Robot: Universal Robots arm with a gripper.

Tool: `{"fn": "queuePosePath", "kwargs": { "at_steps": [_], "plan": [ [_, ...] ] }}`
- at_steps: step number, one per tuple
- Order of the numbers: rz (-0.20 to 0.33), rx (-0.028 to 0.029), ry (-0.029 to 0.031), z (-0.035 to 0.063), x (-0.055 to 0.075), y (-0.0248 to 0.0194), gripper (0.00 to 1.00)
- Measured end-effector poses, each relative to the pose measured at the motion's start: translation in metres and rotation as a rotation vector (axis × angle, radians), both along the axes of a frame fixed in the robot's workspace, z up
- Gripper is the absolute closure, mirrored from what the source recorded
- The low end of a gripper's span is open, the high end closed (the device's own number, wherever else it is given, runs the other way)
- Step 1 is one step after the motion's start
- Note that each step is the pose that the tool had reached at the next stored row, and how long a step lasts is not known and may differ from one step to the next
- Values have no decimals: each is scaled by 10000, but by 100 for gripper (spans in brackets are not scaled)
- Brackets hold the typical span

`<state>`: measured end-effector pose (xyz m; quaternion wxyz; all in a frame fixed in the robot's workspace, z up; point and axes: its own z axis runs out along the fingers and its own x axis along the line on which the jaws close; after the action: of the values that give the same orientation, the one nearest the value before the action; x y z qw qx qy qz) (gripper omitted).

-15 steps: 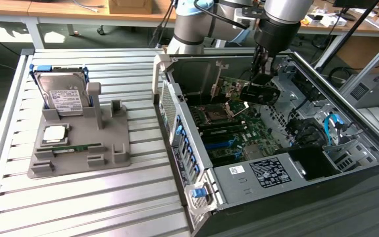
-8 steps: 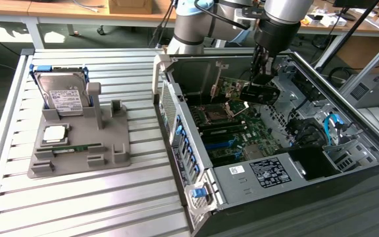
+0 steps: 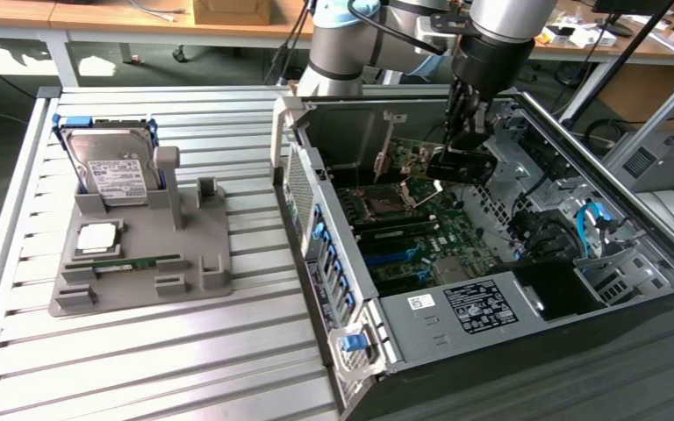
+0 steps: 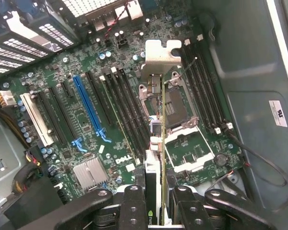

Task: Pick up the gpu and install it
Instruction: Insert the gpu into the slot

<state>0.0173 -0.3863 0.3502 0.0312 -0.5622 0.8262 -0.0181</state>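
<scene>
Jaws: the black metal gripper (image 4: 162, 199) is pinching the card, one bolted finger (image 4: 133, 207) pressed on each flat face.
Card: the gpu (image 4: 162, 143) is a thin flat circuit card, seen edge-on with its notched silver end bracket pointing away from the jaws.
Where it is: inside the open grey steel computer case (image 3: 495, 307), held up over the green motherboard (image 4: 86, 76), in no slot. Its edge lines up across the square metal CPU socket (image 4: 175, 108).
Board: long black slots, one bright blue slot (image 4: 89, 110) and a ribbed silver heatsink (image 4: 89, 170).
Writing: "DELL" in white on the board. A white sticker (image 4: 277, 113) on the case wall is too small to read.
Table: ribbed aluminium slats (image 3: 138, 360) carry a grey plastic fixture (image 3: 138, 281), with a silver hard drive (image 3: 109, 167) upright at its far edge.
</scene>
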Motion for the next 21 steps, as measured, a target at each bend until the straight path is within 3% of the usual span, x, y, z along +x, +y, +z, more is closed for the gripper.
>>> {"fn": "queuePosePath", "kwargs": {
  "at_steps": [21],
  "plan": [
    [1126, 0, 0, -2, 0, 0, 73]
  ]
}}
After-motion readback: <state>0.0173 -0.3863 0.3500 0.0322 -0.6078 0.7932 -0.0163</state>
